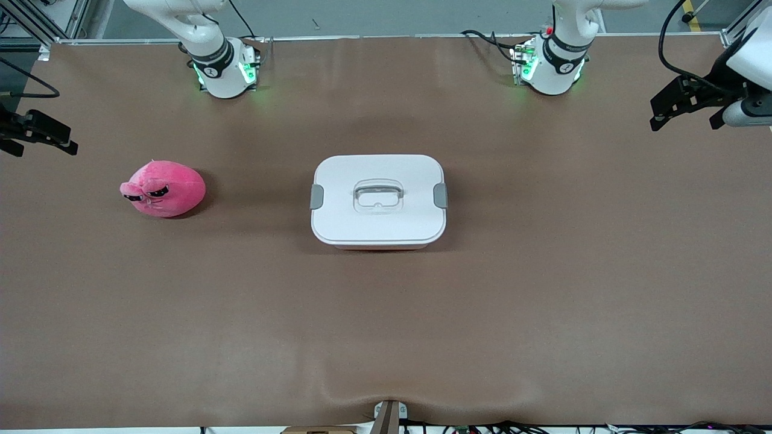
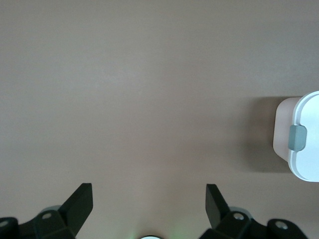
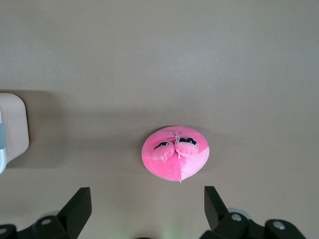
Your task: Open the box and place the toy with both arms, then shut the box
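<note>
The box [image 1: 379,202] sits closed at the table's middle, with a white lid, two grey side clips [image 1: 316,196] and a clear handle [image 1: 378,196]. The pink plush toy [image 1: 164,188] lies on the table beside the box, toward the right arm's end. My left gripper [image 1: 684,120] hangs open and empty over the left arm's end of the table. My right gripper [image 1: 41,146] hangs open and empty over the right arm's end. The left wrist view shows its open gripper [image 2: 149,199] and one end of the box [image 2: 304,139]. The right wrist view shows its open gripper [image 3: 148,201], the toy [image 3: 175,158] and a corner of the box [image 3: 12,129].
The brown table cover [image 1: 386,313] spreads wide around the box and toy. The two arm bases [image 1: 226,72] [image 1: 552,66] stand at the table's edge farthest from the front camera. A small mount [image 1: 389,416] sits at the nearest edge.
</note>
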Available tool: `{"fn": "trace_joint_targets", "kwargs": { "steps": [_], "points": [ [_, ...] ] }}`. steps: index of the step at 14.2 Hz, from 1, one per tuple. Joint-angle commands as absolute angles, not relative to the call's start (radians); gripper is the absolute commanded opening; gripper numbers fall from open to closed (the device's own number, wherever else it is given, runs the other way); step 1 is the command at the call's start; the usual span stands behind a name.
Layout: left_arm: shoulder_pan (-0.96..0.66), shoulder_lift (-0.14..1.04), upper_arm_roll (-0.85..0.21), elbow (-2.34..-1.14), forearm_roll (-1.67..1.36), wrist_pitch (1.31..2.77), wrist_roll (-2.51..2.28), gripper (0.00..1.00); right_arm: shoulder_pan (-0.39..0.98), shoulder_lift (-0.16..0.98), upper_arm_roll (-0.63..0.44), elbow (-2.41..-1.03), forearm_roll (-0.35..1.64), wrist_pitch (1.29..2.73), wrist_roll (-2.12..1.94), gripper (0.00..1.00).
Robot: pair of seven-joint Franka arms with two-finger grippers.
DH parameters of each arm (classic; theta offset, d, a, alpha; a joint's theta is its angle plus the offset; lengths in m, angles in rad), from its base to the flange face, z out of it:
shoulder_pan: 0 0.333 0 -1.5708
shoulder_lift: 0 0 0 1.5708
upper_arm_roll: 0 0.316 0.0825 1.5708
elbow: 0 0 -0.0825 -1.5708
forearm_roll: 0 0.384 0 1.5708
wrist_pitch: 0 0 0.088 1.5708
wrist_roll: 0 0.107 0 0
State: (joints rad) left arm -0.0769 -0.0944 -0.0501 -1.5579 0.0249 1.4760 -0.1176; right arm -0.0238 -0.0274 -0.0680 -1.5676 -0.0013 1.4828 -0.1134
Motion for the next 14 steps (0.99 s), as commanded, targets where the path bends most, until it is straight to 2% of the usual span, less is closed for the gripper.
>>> {"fn": "trace_joint_targets", "kwargs": {
  "steps": [1,11,14],
  "points": [
    [-0.071,-0.083,-0.054,-1.543,0.012,1.471,-0.114,1.00,-0.028,-0.037,-0.063,-1.575,0.002,1.479,-0.124,1.00],
    [-0.106,-0.057,-0.078,-1.552,-0.051,1.476,-0.355,1.00,0.060,-0.021,-0.061,-1.600,-0.084,1.502,-0.184,1.00],
    [-0.107,-0.034,-0.142,-1.552,-0.054,1.502,-0.487,1.00,0.045,-0.026,-0.067,-1.698,-0.068,1.531,-0.189,1.00]
  ]
}}
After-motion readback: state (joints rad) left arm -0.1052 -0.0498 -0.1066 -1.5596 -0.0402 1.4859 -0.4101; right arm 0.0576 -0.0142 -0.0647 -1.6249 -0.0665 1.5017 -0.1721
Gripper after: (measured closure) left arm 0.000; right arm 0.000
